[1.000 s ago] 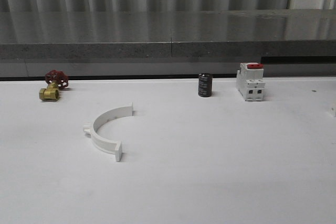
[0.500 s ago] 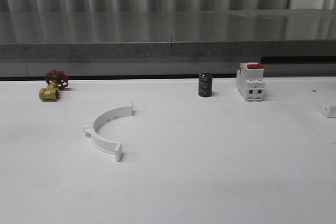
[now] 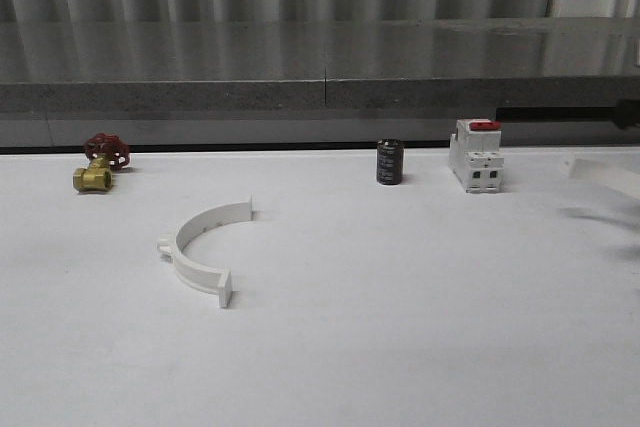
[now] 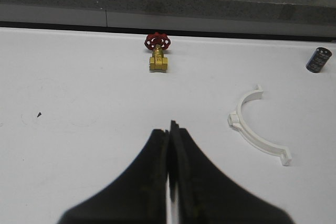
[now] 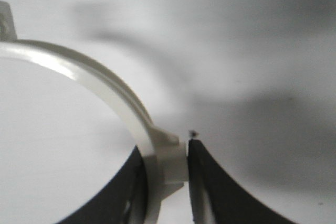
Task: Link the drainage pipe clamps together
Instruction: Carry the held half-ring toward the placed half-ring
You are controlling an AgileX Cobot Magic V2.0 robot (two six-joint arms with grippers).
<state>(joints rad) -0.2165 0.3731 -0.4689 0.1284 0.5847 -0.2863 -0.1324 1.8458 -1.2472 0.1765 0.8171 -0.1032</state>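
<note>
**Desk:** What do the right arm's jaws have hold of?

**Photographer:** The right gripper (image 5: 167, 182) is clamped on one white pipe clamp half (image 5: 94, 85), its jaws closed across the band at the side lug. From the front, that half (image 3: 600, 173) blurs at the table's far right edge, apparently lifted clear of the white table (image 3: 400, 327).

**Desk:** And the left arm?

**Photographer:** The left gripper (image 4: 169, 145) hangs over the table with its jaws pressed together and nothing between them. Ahead of it sit the brass valve with the red handwheel (image 4: 158, 56) and, off to one side, the second clamp half (image 4: 257, 127).

**Desk:** Where does that second half lie?

**Photographer:** Flat on the table (image 3: 205, 247), open side toward the middle, well apart from the valve (image 3: 100, 162), the black capacitor (image 3: 390, 161) and the white circuit breaker with its red top (image 3: 476, 155).

**Desk:** How will the pieces handle?

**Photographer:** They look like thin, light, rigid plastic, smooth enough to slip or pivot in a pinch. The lug gives a squarer purchase than the bare arc. The end tabs look best left free for mating.
</note>
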